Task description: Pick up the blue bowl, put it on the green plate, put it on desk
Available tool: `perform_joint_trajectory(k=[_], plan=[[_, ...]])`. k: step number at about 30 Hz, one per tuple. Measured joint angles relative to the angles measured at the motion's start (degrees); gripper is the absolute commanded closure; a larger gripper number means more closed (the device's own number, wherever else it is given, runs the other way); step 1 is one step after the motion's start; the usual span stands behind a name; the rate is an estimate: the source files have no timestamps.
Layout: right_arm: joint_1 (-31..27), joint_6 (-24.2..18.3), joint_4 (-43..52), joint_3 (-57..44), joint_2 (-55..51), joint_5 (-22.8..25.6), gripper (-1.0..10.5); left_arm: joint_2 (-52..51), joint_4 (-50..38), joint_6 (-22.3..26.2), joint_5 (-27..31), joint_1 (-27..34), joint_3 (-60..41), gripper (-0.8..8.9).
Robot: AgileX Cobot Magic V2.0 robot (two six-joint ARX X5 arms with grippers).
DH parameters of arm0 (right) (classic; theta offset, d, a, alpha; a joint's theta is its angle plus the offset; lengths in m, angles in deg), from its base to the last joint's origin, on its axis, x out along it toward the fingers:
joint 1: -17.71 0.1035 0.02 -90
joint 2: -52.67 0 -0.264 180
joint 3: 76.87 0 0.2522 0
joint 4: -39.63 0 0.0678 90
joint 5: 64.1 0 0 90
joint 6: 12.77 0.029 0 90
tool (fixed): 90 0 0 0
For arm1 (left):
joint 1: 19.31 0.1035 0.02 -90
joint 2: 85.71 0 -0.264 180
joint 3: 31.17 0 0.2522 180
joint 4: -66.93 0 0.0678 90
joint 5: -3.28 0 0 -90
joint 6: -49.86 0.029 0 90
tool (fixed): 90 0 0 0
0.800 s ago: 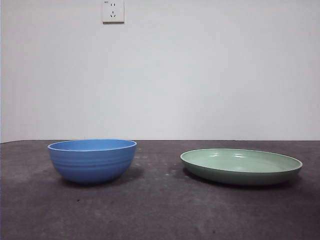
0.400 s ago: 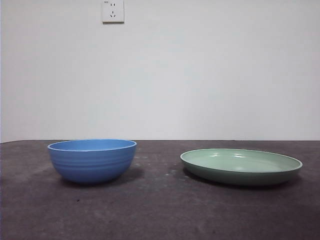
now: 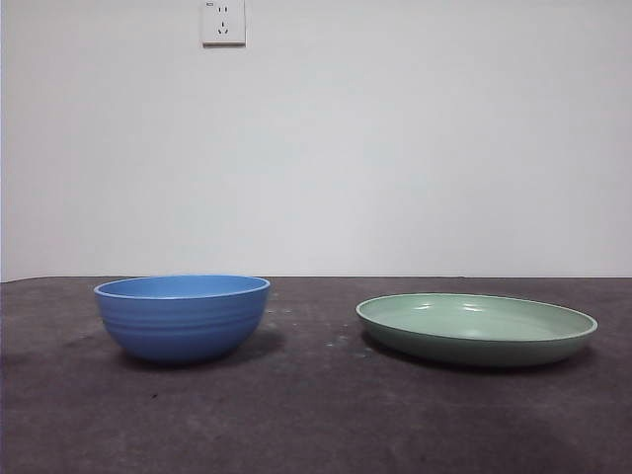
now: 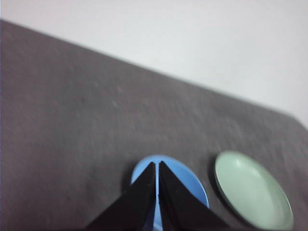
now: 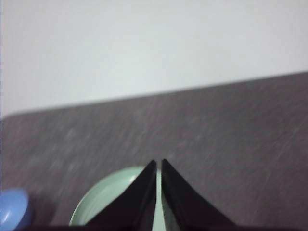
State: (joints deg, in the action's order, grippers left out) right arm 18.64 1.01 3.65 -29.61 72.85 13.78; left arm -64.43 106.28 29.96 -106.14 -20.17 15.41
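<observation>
The blue bowl (image 3: 183, 316) stands upright on the desk (image 3: 316, 415) at the left of the front view, with nothing in it that I can see. The green plate (image 3: 476, 328) lies flat to its right, apart from it. Neither arm shows in the front view. My left gripper (image 4: 157, 164) is held shut high over the desk, short of the blue bowl (image 4: 192, 185), with the green plate (image 4: 252, 190) beside it. My right gripper (image 5: 158, 162) is held shut high over the desk, short of the green plate (image 5: 108, 195), and the blue bowl (image 5: 13, 208) shows at the picture's edge.
A white wall rises behind the desk's far edge, with a white power socket (image 3: 223, 22) high on it.
</observation>
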Motion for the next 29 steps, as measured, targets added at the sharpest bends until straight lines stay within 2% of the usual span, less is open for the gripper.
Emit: perform_joint_trajectory(k=[6, 11, 17, 24, 27, 29], plan=[[0.0, -5.7, -11.9, 10.6, 12.1, -10.6, 9.4, 12.1, 9.4, 5.7, -8.7, 0.0, 9.2, 8.04], [0.3, -10.8, -21.8, 17.1, 21.2, -17.8, 9.4, 20.1, 16.3, 10.4, -12.5, -1.0, 15.0, 8.04], [2.8, -15.1, -31.6, 18.6, 27.1, -19.3, 9.4, 26.2, 25.7, 17.5, -12.8, -3.9, 17.8, 8.04], [4.5, -17.9, -34.2, 18.6, 28.8, -19.3, 9.4, 27.1, 26.4, 20.1, -13.0, -5.8, 17.8, 8.02], [4.5, -18.1, -34.0, 18.6, 28.8, -19.3, 9.3, 27.1, 26.4, 20.4, -13.0, -5.8, 17.8, 7.29], [4.5, -18.1, -34.0, 18.6, 28.8, -19.3, 8.5, 27.1, 26.4, 20.5, -13.0, -5.8, 17.8, 6.28]])
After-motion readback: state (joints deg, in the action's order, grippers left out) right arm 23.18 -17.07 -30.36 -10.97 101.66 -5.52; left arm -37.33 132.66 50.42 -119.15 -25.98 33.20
